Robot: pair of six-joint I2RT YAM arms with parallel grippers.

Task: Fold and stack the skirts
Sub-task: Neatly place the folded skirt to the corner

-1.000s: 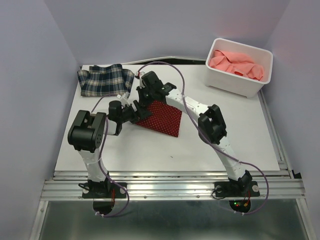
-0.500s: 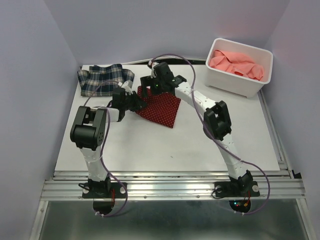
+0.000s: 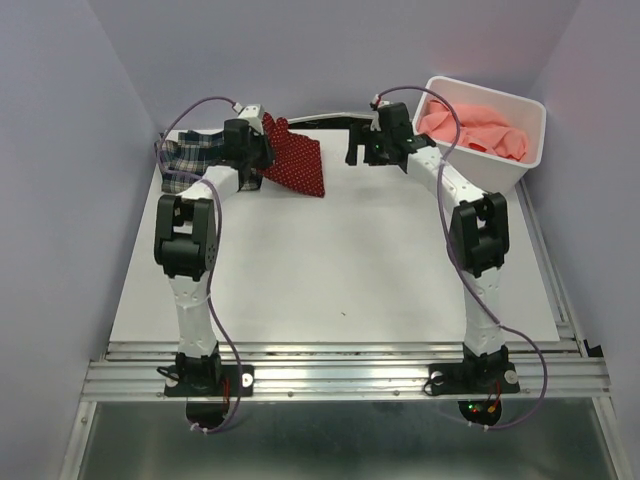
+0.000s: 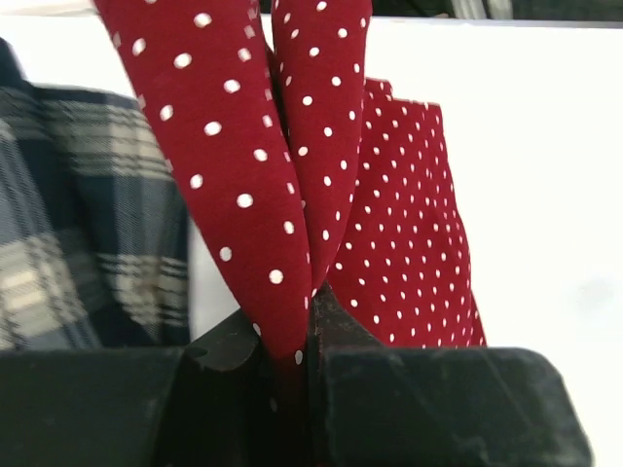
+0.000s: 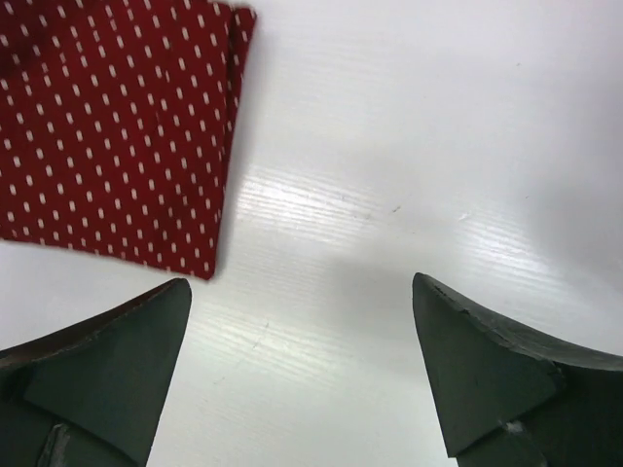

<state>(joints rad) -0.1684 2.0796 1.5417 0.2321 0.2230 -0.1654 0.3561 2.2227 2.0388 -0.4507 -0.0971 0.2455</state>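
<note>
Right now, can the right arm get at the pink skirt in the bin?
Probably yes. The right gripper is open and empty beside the white bin, which is open-topped; nothing covers the pink skirt. It points away, so it must turn.

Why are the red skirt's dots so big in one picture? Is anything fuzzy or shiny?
Left wrist view: the red dotted skirt hangs right at the lens, pinched in the left tool, so dots look huge; the plaid skirt behind is fuzzy. Right wrist view: dots smear into dashes, and the table has a pale shiny streak. Top external view: sharp, soft shadows.
</note>
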